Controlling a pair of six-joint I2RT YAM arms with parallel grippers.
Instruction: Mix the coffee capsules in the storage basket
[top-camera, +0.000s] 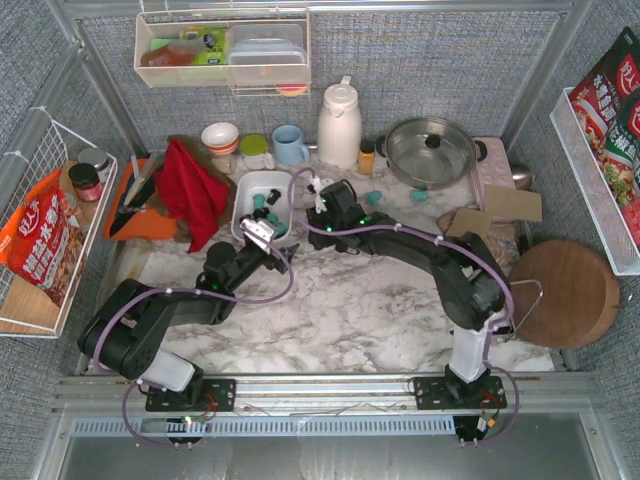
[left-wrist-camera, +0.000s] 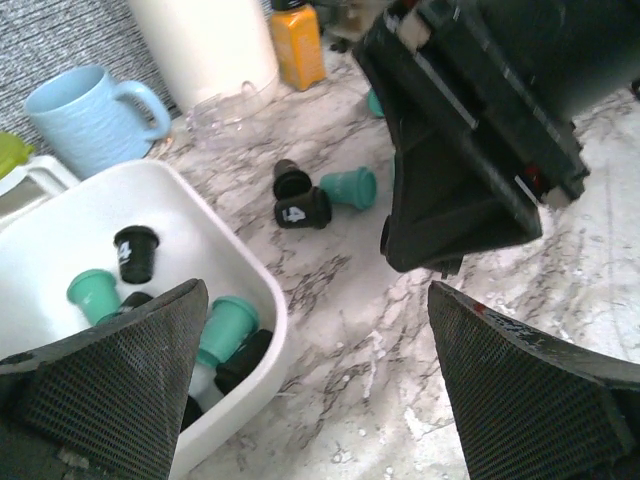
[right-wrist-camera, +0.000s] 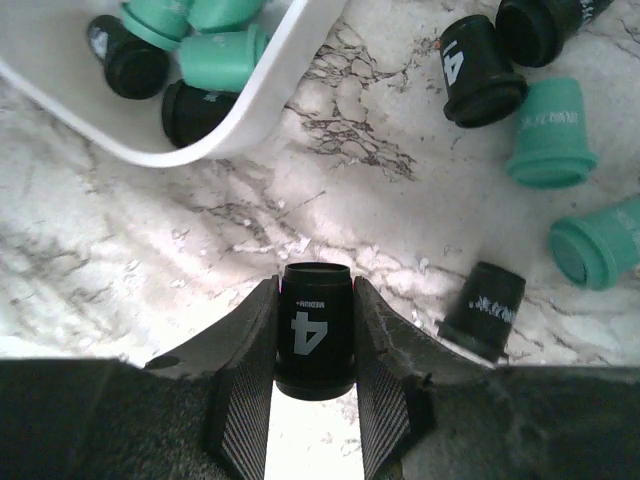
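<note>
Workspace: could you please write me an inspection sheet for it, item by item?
Surface: marble-patterned table.
Job's things: white basket holds teal and black capsules; more lie loose on the table to its right.
Clutter: red cloth, blue mug, white jug, steel pot, wooden board.
End effectors: left end effector open at the basket's near edge; right end effector shut on a black capsule.
Cables: purple cables run along both arms.
Surroundings: wire baskets at both sides, shelf bin on the back wall.
</note>
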